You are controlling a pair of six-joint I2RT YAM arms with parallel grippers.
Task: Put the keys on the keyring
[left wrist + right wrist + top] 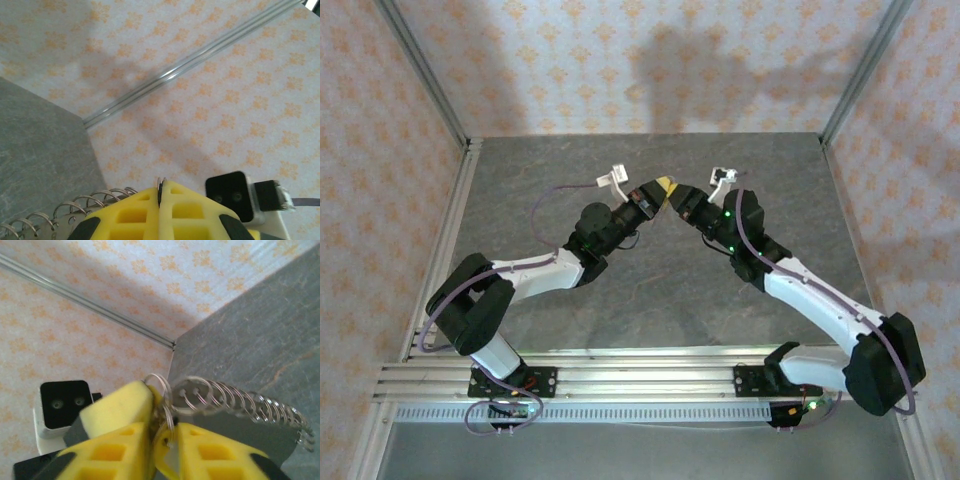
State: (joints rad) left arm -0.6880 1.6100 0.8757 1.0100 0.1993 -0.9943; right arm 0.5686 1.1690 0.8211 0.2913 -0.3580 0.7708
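Note:
My two grippers meet tip to tip above the middle of the grey table [650, 300]. The left gripper [661, 188] is shut, and in its wrist view the left gripper [161, 192] pinches a thin edge of the keyring [161, 181]. In the right wrist view the keyring [167, 390] loops up out of the narrow gap of the right gripper [167, 427], whose jaws stand slightly apart. The left gripper's yellow finger [117, 402] presses in beside it. The right gripper [680, 196] touches the left one. A yellow key shows between the right gripper's fingers.
A row of wire loops on a grey plate [235, 400] lies close beside the fingers, and the same wire loops [75, 210] sit low in the left wrist view. Patterned walls close in three sides. Aluminium rails [620, 375] cross the near edge.

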